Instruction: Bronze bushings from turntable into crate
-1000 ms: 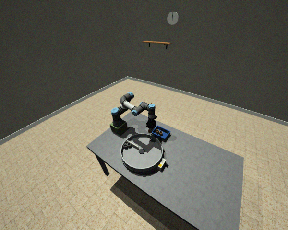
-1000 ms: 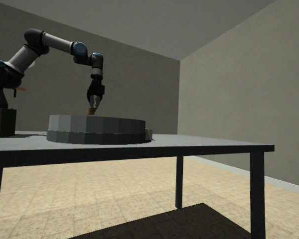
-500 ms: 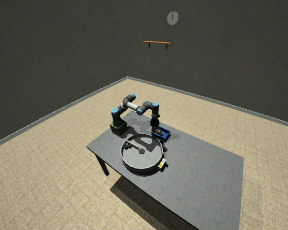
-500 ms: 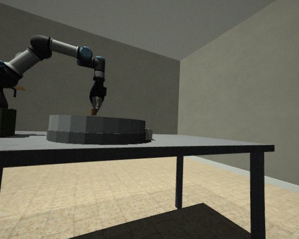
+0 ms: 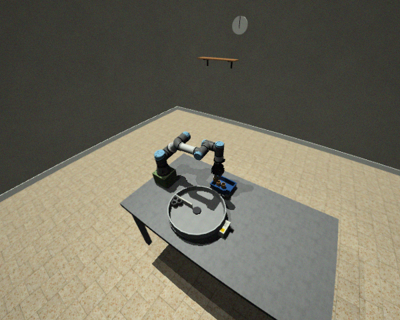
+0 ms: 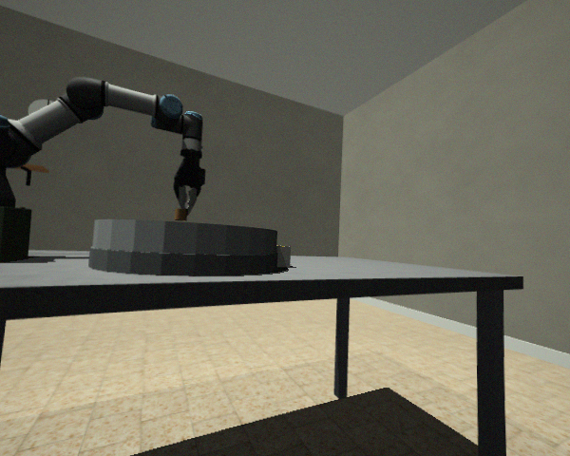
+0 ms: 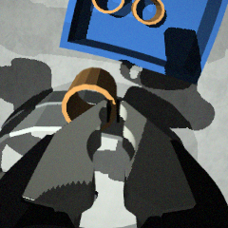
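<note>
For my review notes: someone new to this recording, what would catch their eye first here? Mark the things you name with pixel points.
Probably the big round turntable [image 5: 197, 223] [image 6: 181, 237], its walled drum filling the table's near-left part in the top view. Next, the bright blue crate [image 5: 231, 190] [image 7: 185, 40] behind it, with two bronze bushings inside. Above the crate's near-left edge, the gripper [image 5: 217, 177] [image 6: 187, 211] [image 7: 114, 100] is shut on a third bronze bushing [image 5: 215, 179] [image 6: 180, 214] [image 7: 97, 78] by its wall.

Looking most like a robotics lab or workshop test room. Mounting a jointed robot arm [image 5: 188, 148] [image 6: 130, 95] on a green block [image 5: 165, 179] [image 6: 5, 233], on a plain grey worktable [image 5: 279, 241] [image 6: 324, 265] [image 7: 28, 28]. Setting a turntable [image 5: 197, 233] [image 6: 181, 240] [image 7: 35, 129] and parts crate [image 5: 233, 187] [image 7: 109, 35] within reach. Surrounding all this with dull walls [image 5: 90, 69] [image 6: 275, 171], a tiled floor [image 5: 55, 258] [image 6: 226, 343], a wall shelf [image 5: 218, 59] [image 6: 34, 168] and a round clock [image 5: 239, 25] [image 6: 39, 106].
</note>
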Available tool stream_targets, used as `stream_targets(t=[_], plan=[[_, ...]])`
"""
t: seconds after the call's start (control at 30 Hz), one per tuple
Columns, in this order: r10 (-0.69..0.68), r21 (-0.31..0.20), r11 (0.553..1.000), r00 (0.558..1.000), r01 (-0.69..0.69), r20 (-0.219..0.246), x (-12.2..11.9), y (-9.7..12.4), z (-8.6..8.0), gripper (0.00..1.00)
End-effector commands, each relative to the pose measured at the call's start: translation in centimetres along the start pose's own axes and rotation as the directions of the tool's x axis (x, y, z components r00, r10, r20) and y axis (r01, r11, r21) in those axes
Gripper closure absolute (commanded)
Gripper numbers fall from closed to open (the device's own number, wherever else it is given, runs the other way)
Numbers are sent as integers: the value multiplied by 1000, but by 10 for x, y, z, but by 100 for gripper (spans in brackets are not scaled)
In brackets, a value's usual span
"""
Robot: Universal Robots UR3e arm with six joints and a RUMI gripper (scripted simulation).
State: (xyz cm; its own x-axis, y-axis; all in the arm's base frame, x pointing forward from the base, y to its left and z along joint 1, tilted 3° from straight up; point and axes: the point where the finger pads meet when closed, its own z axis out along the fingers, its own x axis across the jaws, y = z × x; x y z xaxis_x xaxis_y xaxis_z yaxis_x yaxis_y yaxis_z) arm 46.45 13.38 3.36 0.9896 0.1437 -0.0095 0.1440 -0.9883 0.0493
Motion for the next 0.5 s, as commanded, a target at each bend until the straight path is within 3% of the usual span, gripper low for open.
stream_targets(t=[0.0,0.47], plan=[[0,-1,1000,1000,0,0,5,-6,-1,100],[0,-1,1000,1000,0,0,14,-18,-1,100]])
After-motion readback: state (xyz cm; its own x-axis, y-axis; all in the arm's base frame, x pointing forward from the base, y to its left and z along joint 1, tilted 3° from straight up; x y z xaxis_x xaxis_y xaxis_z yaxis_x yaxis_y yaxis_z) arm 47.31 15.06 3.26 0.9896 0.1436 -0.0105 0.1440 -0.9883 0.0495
